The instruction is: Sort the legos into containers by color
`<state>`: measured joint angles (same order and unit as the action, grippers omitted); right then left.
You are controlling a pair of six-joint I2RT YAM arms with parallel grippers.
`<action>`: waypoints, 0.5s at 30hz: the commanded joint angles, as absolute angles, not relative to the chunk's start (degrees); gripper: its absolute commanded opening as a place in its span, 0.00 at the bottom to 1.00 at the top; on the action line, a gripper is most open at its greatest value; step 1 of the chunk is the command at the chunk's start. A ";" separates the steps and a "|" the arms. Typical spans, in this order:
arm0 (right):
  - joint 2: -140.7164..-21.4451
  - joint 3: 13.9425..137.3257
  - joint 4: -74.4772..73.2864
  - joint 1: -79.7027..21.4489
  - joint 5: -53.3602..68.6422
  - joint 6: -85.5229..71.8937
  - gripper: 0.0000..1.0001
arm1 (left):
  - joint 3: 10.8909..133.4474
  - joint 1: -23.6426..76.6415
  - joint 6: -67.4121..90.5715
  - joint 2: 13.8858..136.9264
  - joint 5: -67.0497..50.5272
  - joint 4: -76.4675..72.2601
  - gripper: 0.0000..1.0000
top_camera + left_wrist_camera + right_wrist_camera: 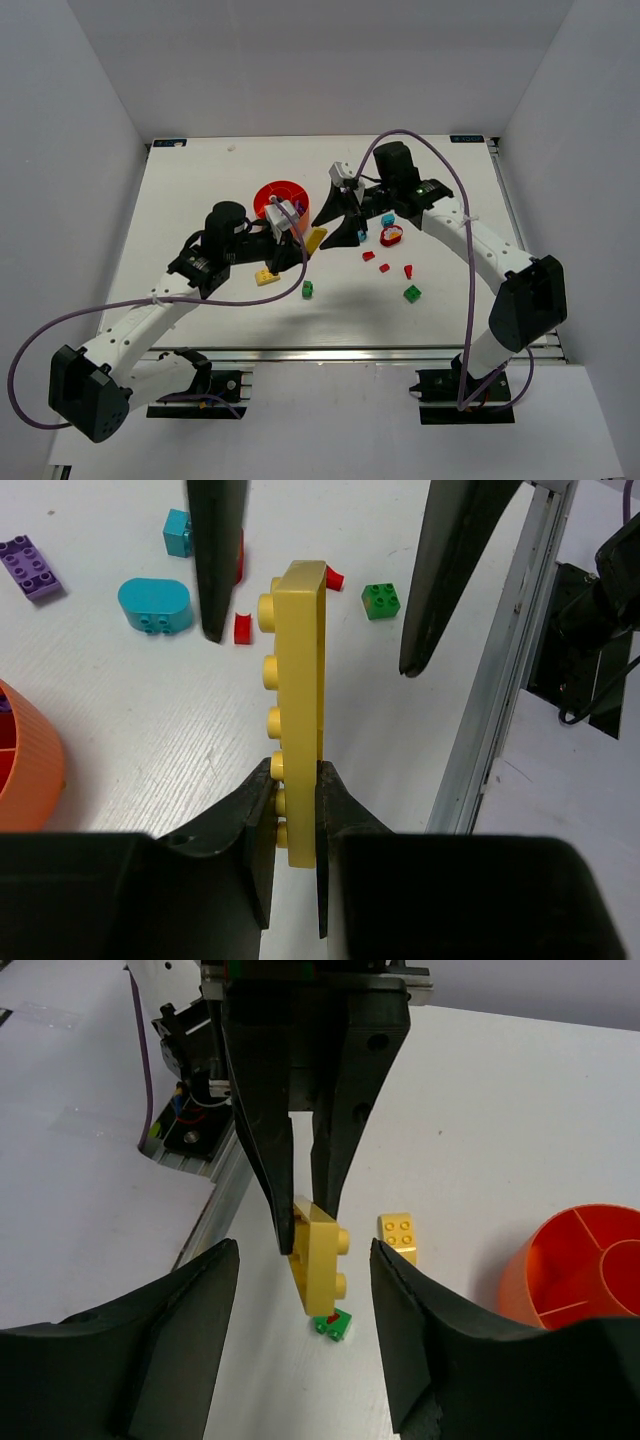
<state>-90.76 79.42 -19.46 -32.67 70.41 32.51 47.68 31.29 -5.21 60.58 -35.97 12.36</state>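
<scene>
My left gripper (297, 780) is shut on the near end of a long yellow lego plate (300, 680), held edge-up above the table. In the top view this gripper (303, 248) and the plate (316, 238) sit just right of the orange tub (280, 200). My right gripper (305, 1252) is open, its fingers standing on either side of the plate's (320, 1255) free end without touching it. The right gripper (332, 230) faces the left one. Loose legos lie around: a yellow brick (267, 277), a green one (308, 289), another green (412, 293), and red pieces (384, 268).
A purple brick (30, 567), a teal oval piece (155, 605) and a teal brick (178, 532) lie beyond the plate. A red-and-white piece (392, 236) sits to the right. The table's metal rail (500, 680) runs along the near edge.
</scene>
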 commanded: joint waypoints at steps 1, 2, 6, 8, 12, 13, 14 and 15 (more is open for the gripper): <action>-90.61 80.42 -17.40 -33.48 69.52 30.68 0.60 | 49.83 31.20 -6.50 61.17 -35.42 12.13 0.00; -90.70 80.51 -17.23 -34.01 69.17 30.41 0.58 | 50.01 31.20 -6.50 61.17 -35.33 12.22 0.00; -91.41 80.60 -15.92 -34.02 67.86 29.27 0.41 | 49.83 31.20 -6.59 61.17 -34.63 11.95 0.05; -91.49 80.68 -14.77 -34.01 67.33 27.26 0.00 | 49.92 31.20 -6.33 61.08 -33.76 12.13 0.14; -91.84 81.73 -13.79 -33.66 66.36 25.93 0.00 | 49.22 31.20 -5.36 60.12 -29.11 11.78 0.50; -91.85 82.09 -14.15 -33.49 66.01 25.93 0.00 | 49.04 31.20 -4.93 59.77 -27.87 11.69 0.56; -92.02 82.52 -14.93 -33.49 65.22 27.06 0.00 | 48.87 31.20 -4.14 58.90 -26.56 11.34 0.63; -92.11 83.05 -15.46 -33.57 63.47 27.42 0.00 | 48.52 31.20 -3.78 58.45 -22.89 11.08 0.69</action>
<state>-91.53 79.66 -16.10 -33.67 65.67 27.46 47.88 31.44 -4.97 61.10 -29.85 12.16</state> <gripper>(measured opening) 0.179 0.657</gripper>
